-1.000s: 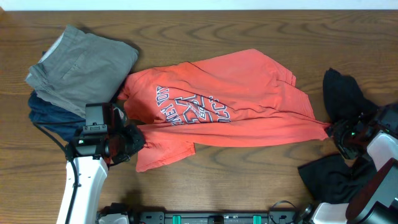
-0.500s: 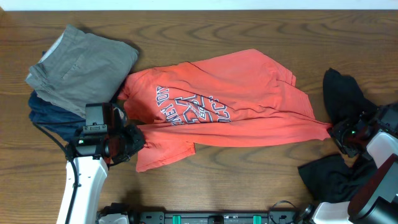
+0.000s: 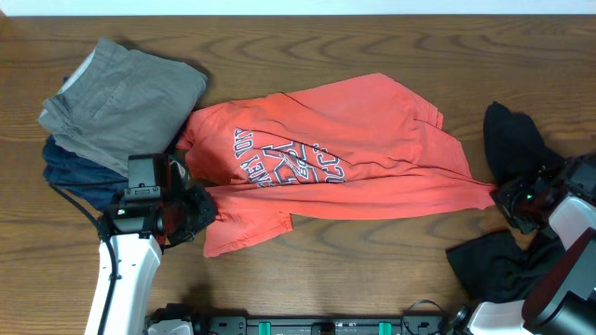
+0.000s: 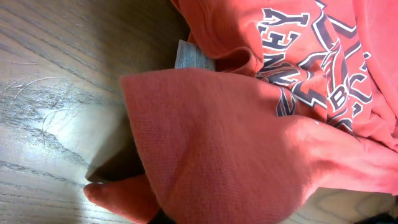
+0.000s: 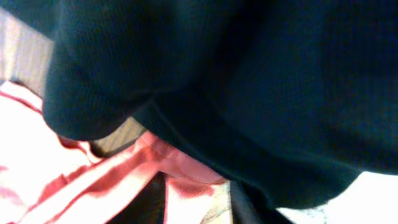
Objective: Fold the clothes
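The coral-red T-shirt (image 3: 372, 158) lies spread across the table's middle, its navy-and-white lettering (image 3: 284, 158) facing up. My left gripper (image 3: 197, 210) is at its left edge, shut on the fabric. In the left wrist view the shirt (image 4: 217, 137) drapes over the jaws and hides them. My right gripper (image 3: 501, 197) is closing on the shirt's stretched right corner. In the right wrist view that red fabric (image 5: 186, 183) sits between the dark fingers, under a black garment (image 5: 249, 81).
A grey-khaki garment (image 3: 126, 93) lies folded at the back left on a navy one (image 3: 70, 167). Black garments lie at the right (image 3: 512, 140) and front right (image 3: 489, 265), close to my right arm. A white label (image 4: 193, 57) shows at the shirt's collar.
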